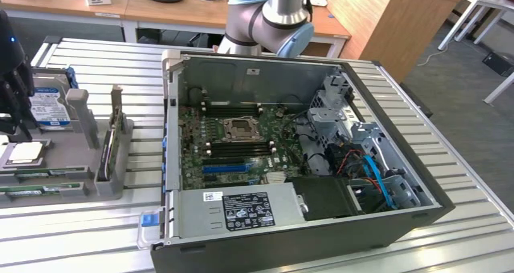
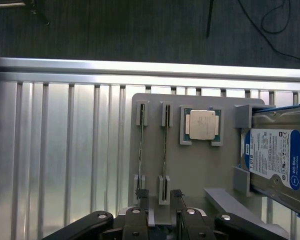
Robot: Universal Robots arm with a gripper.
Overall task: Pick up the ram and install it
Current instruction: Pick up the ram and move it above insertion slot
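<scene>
The claw (image 2: 158,194) hung over one end of a flat grey plastic fixture plate (image 2: 200,170), its two dark fingers only partly open and gripping nothing. Two long, thin green circuit-board sticks stood on edge in slotted grey holders on that plate, parallel and just beside each other: the outer ram stick (image 2: 141,150) and the inner ram stick (image 2: 165,150). Seen from the wrist, the end of the inner ram stick showed between the fingertips, though whether the claw was level with it or above it could not be told. Next to the inner stick lay a square silver processor (image 2: 202,125), and beyond that a metal hard drive with a blue label (image 2: 272,160). The plate sat on a ribbed aluminium counter (image 2: 55,150). In the exterior view, an open black computer case (image 1: 321,237) lay on the same counter to the plate's right, its green motherboard (image 1: 241,147) exposed, with the silver-and-grey robot arm (image 1: 269,20) rising behind it.
</scene>
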